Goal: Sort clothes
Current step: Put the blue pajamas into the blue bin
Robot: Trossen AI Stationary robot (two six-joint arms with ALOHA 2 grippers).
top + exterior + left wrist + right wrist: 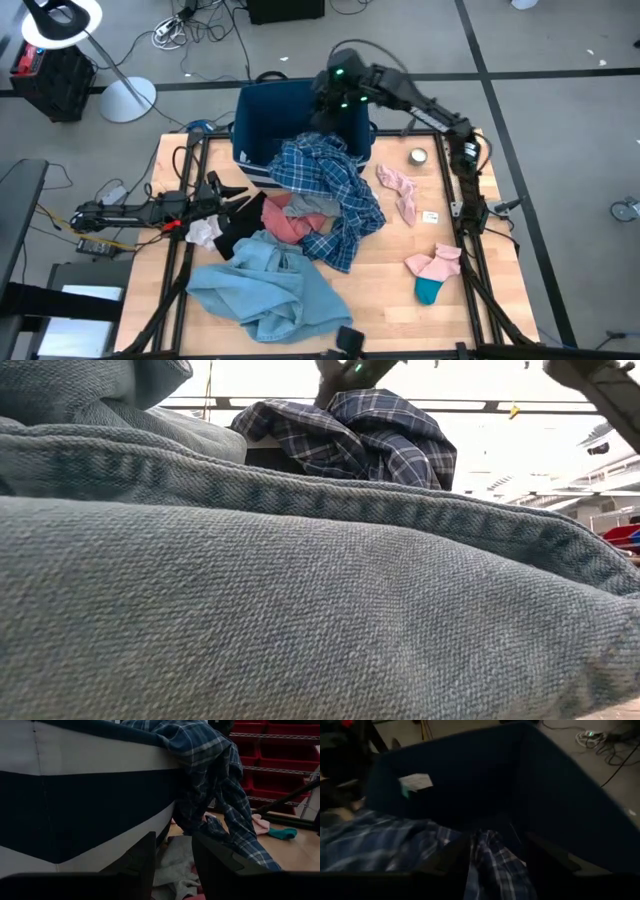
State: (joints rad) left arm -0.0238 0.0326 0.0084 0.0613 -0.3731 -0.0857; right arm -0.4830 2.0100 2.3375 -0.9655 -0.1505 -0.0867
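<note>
Denim-blue cloth, a large light-blue garment (268, 288), sprawls across the near part of the wooden table (500, 290) and fills the low view; behind it a navy bin (262, 120) with white stripes stands at the table's far edge; a blue plaid shirt (325, 195) hangs over the bin's rim, part inside, the rest spilling onto the heap at mid-table; beneath it lie a coral-pink piece (285, 222), a grey piece (310, 207), a black item (240, 228) and a white item (204, 232); the right gripper (495, 857) hovers inside the bin with its fingers apart either side of a plaid fold, gripping nothing; the left gripper (172, 865) hovers above the table at the heap's left edge, fingers parted and empty; a pink sock (400, 192), then a pink and teal pair (433, 272), lie on the right; a small round tin (418, 156) sits near the bin.
</note>
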